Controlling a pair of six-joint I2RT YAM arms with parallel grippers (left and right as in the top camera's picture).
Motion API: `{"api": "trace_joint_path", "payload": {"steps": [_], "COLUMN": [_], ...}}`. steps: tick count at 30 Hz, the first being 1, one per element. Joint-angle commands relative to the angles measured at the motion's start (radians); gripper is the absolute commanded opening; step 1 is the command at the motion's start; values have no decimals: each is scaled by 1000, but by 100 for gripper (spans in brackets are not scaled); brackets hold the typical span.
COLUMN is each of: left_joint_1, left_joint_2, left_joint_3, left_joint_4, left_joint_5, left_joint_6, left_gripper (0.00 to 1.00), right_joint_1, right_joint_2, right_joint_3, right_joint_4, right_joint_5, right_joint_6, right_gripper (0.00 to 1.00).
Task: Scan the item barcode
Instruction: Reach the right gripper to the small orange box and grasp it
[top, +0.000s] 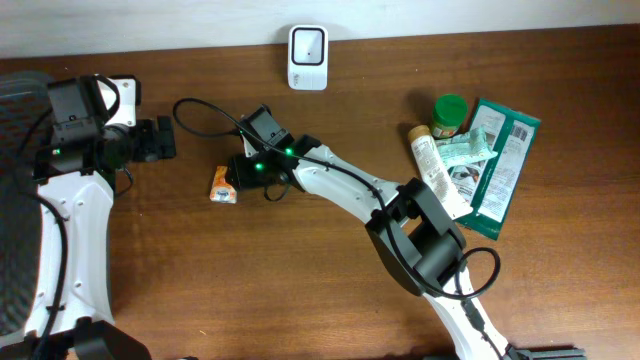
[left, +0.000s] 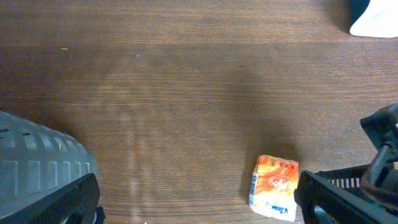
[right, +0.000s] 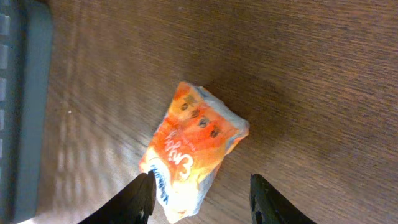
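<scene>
One orange packet (right: 193, 152) lies flat, bare table (top: 250, 290) around its edges.

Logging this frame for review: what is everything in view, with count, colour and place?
scanner: 1, white, far edge, centre
packet: 1, orange, lying left of centre
jar: 1, green lid, right side
tube: 1, white, just below the jar
packs: at least 2, green and white, right side, overlapping the tube
bin: 1, dark grey mesh, left edge, partly out of frame
table: 1, brown wood
left hand: 1, black, open, empty, left of the packet
right hand: 1, black, open, fingers either side of the packet
</scene>
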Motion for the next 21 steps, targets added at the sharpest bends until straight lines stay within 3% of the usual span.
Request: {"api": "trace_joint_path", "payload": {"steps": [1, 8, 10, 16, 17, 19, 21], "left_joint_1": [3, 3, 3, 3, 3, 3, 3], "left_joint_2": [-3, -3, -3, -3, -3, -3, -3], "left_joint_3": [-1, -1, -1, -1, -1, -1, -1], "left_joint_4": [1, 1, 1, 1, 1, 1, 1], "left_joint_5": [11, 11, 11, 11, 11, 11, 11], "left_joint_6": [13, 13, 13, 13, 13, 13, 13], "left_gripper": [99, 99, 99, 99, 99, 99, 99], "right_joint_1": [10, 16, 16, 27, 27, 12, -50], "right_joint_2": [55, 94, 94, 94, 94, 89, 21], "right_joint_3": [1, 1, 1, 1, 1, 1, 4], "right_joint_4": [68, 176, 152, 115, 116, 113, -16], "right_joint_5": [14, -96, -93, -47, -48, -137, -161], "right_joint_6": [60, 55, 48, -5, -5, -66, -113], "right_gripper": [41, 35, 25, 24, 22, 4, 4]}}
